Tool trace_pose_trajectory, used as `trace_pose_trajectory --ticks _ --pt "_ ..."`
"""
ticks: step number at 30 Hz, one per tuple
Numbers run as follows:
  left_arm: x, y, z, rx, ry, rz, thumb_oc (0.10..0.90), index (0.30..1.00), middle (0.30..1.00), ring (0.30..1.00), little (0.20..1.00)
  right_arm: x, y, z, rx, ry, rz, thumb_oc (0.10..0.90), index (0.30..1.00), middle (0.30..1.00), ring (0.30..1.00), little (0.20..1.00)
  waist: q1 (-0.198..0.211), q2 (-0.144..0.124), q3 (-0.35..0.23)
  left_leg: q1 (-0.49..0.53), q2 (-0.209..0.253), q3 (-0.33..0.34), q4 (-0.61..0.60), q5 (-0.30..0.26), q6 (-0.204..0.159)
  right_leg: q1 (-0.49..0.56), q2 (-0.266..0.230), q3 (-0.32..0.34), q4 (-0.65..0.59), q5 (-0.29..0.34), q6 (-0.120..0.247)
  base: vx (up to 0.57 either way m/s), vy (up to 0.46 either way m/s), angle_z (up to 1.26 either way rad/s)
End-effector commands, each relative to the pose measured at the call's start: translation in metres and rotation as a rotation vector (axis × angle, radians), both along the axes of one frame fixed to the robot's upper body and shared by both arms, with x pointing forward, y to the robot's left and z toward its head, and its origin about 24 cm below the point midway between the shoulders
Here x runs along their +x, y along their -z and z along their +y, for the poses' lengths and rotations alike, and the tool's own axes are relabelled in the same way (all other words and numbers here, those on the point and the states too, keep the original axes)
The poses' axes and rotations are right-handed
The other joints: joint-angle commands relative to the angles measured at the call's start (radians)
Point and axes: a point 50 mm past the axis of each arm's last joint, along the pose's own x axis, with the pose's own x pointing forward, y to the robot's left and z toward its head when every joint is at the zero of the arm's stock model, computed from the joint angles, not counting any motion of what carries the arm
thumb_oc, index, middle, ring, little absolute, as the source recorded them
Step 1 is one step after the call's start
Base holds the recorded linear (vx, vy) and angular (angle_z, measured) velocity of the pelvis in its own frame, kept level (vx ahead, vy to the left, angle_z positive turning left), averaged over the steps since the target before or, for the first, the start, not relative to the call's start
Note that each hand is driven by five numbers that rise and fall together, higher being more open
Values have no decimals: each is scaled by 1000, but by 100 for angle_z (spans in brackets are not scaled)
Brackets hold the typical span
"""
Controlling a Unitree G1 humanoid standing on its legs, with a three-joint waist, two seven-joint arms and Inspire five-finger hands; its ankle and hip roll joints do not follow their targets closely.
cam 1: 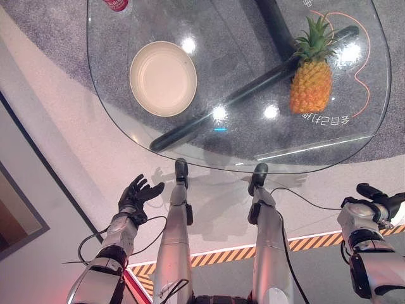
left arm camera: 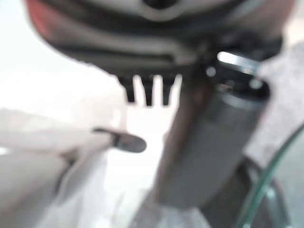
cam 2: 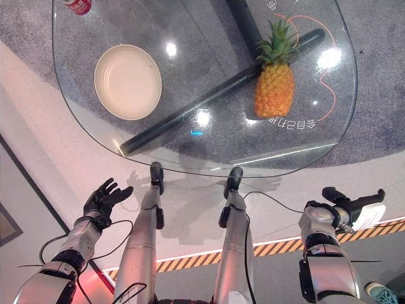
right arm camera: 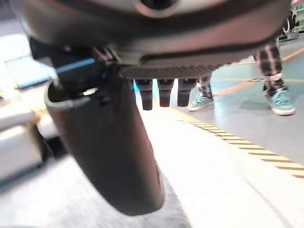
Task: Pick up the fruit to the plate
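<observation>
While pineapple [cam 1: 311,79] lies on glass table [cam 1: 253,158], left hand [cam 1: 138,195] hangs well below, right hand [cam 1: 378,201] at about table-top height, fingers relaxed, empty.

plate [cam 1: 163,78] left, pineapple [cam 1: 311,81] right, on table [cam 1: 253,50]

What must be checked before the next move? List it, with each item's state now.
1. Orange pineapple with green crown lying free on the round glass table: ok.
2. Cream round plate empty, ready to receive fruit: ok.
3. Left hand open, holding nothing, below the table's near edge: ok.
4. Right hand fingers open or shut: open.
5. Either hand near the pineapple: not ok, both far short.
6. Red can at the far edge, apart from the plate: ok.
</observation>
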Motion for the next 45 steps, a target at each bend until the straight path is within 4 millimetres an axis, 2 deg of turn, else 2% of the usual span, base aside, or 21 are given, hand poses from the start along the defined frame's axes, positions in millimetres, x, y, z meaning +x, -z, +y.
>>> trace_pose_trajectory --ticks 1,4,6,8,11,12,14,16,17,20,23,25,29,45 --pt "-23 11 23 36 -72 45 800 900 900 900 900 -20 -59 -39 -181 228 -226 800 900 900 900 900 11 -25 -25 -47 -47 -31 124 -121 29 -2 22 -25 -30 31 27 0 0 0" --pt "-24 12 20 29 -73 40 800 900 900 900 900 -10 -87 -28 -244 227 -347 800 900 900 900 900 7 -24 -25 -45 -50 -29 114 -116 29 -2 21 -27 -36 33 26 -7 14 -1" --pt "-24 12 15 21 -77 34 800 900 900 900 900 -2 -112 -10 -310 205 -449 800 900 900 900 900 0 -24 -25 -47 -52 -27 105 -112 29 -7 21 -25 -41 34 23 -21 55 -1" --pt "-25 13 13 14 -80 31 800 900 900 900 900 1 -125 -1 -340 186 -507 800 900 900 900 900 -3 -23 -25 -47 -53 -25 101 -110 29 -9 21 -22 -42 33 22 -12 43 0" --pt "-25 14 10 -3 -82 25 800 900 900 900 900 5 -155 24 -437 91 -643 800 900 900 900 900 -10 -19 -25 -49 -57 -22 88 -103 31 -15 23 -16 -49 30 19 -15 59 -1" --pt "-25 14 9 -3 -82 25 800 900 900 900 900 5 -156 25 -440 88 -647 800 900 900 900 900 -10 -19 -25 -49 -57 -22 88 -103 32 -15 23 -16 -49 30 19 -9 47 -1" --pt "-25 15 7 -14 -83 20 800 900 900 900 900 8 -175 45 -509 -15 -722 800 900 900 900 900 -13 -16 -25 -47 -59 -18 78 -98 32 -17 24 -11 -52 26 17 -6 53 -1" --pt "-25 16 5 -18 -83 18 800 900 900 900 900 10 -182 54 -531 -80 -746 800 900 900 900 900 -14 -15 -25 -48 -60 -17 77 -96 32 -19 23 -10 -52 25 16 -2 36 -1" --pt "-26 17 3 -21 -81 17 800 900 900 900 900 12 -187 66 -558 -166 -757 800 900 900 900 900 -16 -13 -25 -49 -60 -16 75 -93 32 -21 22 -10 -51 23 15 -1 36 -3" --pt "-27 18 3 -26 -81 16 800 900 900 900 900 17 -192 80 -570 -311 -742 800 900 900 900 900 -17 -12 -25 -47 -60 -13 72 -90 31 -20 21 -9 -54 21 13 0 10 -1" --pt "-31 21 4 -30 -85 15 800 900 900 900 900 22 -189 97 -576 -483 -718 800 900 900 900 900 -19 -13 -25 -45 -61 -9 67 -85 30 -17 21 -12 -57 19 11 0 0 0" --pt "-32 21 4 -30 -85 15 800 900 900 900 900 22 -189 98 -580 -495 -717 800 900 900 900 900 -20 -14 -25 -45 -61 -8 66 -85 30 -16 21 -13 -57 19 10 2 2 -2" --pt "-37 25 3 -30 -83 15 800 900 900 900 900 26 -180 121 -585 -698 -676 800 900 900 900 900 -22 -14 -25 -38 -61 -1 57 -79 28 -9 20 -18 -61 15 6 10 2 -3" --pt "-37 27 -3 -36 -75 21 800 900 900 900 900 19 -184 148 -622 -864 -711 800 900 900 900 900 -26 -14 -25 -29 -60 14 44 -70 25 -5 24 -22 -57 10 4 0 0 0"
